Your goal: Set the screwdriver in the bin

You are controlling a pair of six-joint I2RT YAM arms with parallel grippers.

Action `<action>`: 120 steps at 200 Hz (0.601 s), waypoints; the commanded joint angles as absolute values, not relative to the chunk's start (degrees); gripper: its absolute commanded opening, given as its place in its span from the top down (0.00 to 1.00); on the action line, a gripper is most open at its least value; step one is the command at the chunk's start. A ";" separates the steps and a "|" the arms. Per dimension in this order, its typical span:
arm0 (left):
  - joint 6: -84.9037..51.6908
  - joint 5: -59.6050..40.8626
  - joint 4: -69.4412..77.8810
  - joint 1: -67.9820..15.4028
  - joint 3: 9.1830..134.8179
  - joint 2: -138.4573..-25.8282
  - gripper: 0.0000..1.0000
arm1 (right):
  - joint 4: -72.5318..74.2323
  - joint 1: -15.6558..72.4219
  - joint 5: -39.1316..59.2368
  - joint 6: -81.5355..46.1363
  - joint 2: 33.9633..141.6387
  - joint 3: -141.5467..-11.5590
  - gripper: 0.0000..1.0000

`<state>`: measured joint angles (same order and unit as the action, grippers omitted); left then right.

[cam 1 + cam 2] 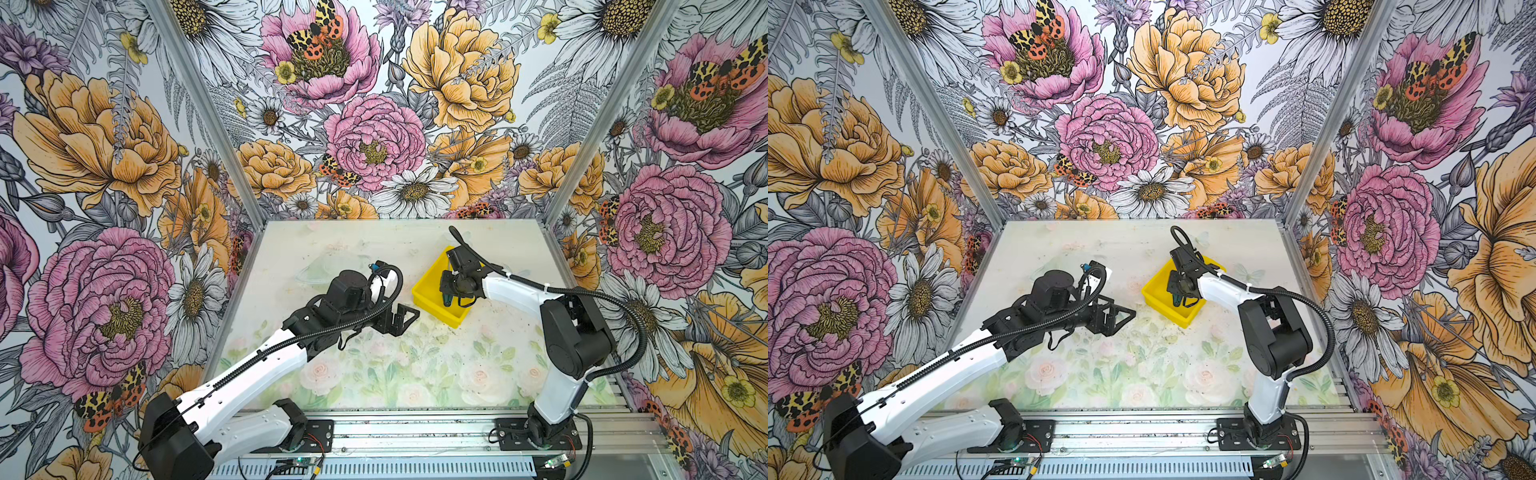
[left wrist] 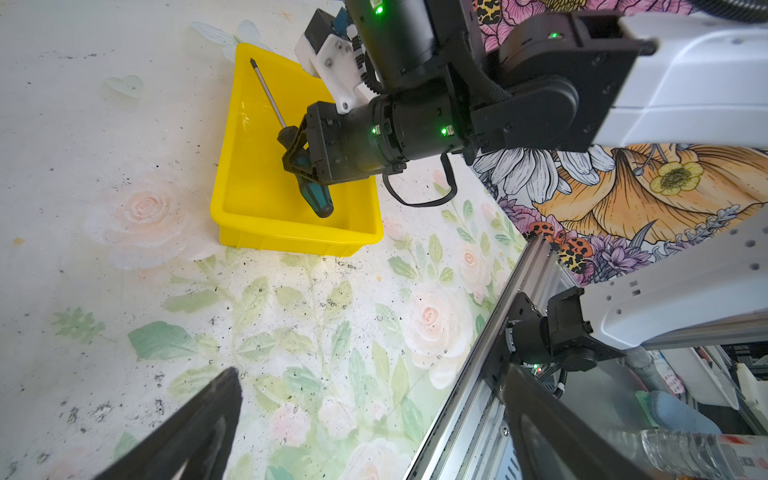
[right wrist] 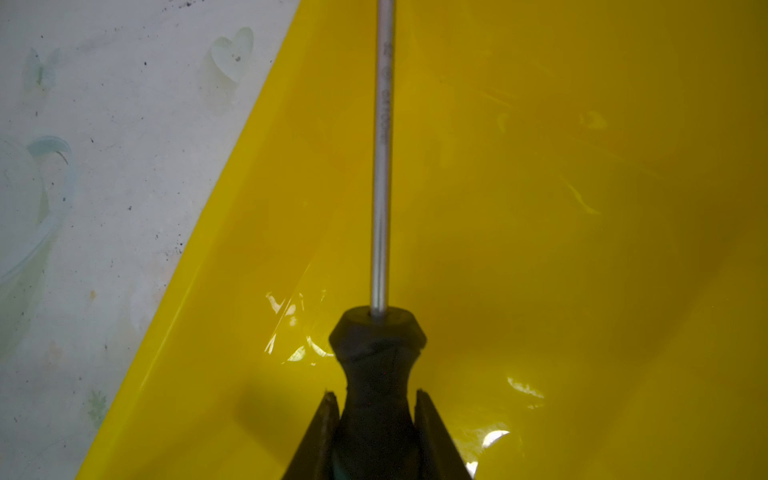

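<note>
The bright yellow bin (image 1: 430,286) (image 1: 1156,291) (image 2: 257,187) (image 3: 561,208) sits on the table right of centre. My right gripper (image 1: 448,291) (image 1: 1177,293) (image 2: 293,153) (image 3: 374,392) hangs over it, shut on the black and green handle of the screwdriver (image 1: 447,300) (image 1: 1178,301) (image 2: 316,199) (image 3: 380,166). The metal shaft reaches across the bin toward its far corner. I cannot tell whether the handle end touches the bin floor. My left gripper (image 1: 409,313) (image 1: 1125,313) (image 2: 370,374) hovers just left of the bin, open and holding nothing.
Flowered walls close in the table on three sides. An aluminium rail (image 2: 490,345) with both arm bases (image 1: 536,432) runs along the front edge. The left arm (image 1: 266,365) stretches diagonally over the table's left half.
</note>
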<state>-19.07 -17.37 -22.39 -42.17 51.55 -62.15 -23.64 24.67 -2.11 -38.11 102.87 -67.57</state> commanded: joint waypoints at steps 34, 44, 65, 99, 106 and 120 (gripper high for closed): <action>-18.15 -16.22 -20.83 -42.63 52.12 -61.51 0.01 | -21.91 24.52 -5.08 -38.66 99.68 -66.88 0.47; -18.09 -16.22 -20.83 -42.63 52.16 -61.39 0.01 | -21.96 24.59 -5.36 -38.50 98.81 -66.98 0.42; -18.16 -16.22 -20.81 -42.71 52.03 -61.23 0.01 | -21.99 24.66 -5.89 -37.97 96.83 -66.97 0.33; -17.98 -15.61 -20.87 -42.71 51.74 -60.63 0.01 | -22.06 24.70 -6.71 -37.67 93.73 -66.28 0.26; -17.80 -15.33 -20.98 -42.73 51.68 -60.48 0.01 | -22.13 24.69 -6.80 -37.60 93.14 -66.06 0.24; -17.71 -14.24 -21.28 -42.63 51.43 -60.05 0.01 | -22.08 24.74 -7.14 -37.32 91.62 -65.51 0.20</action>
<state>-19.05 -16.99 -22.41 -42.19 51.53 -61.67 -23.22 24.67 -5.21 -38.00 94.83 -66.67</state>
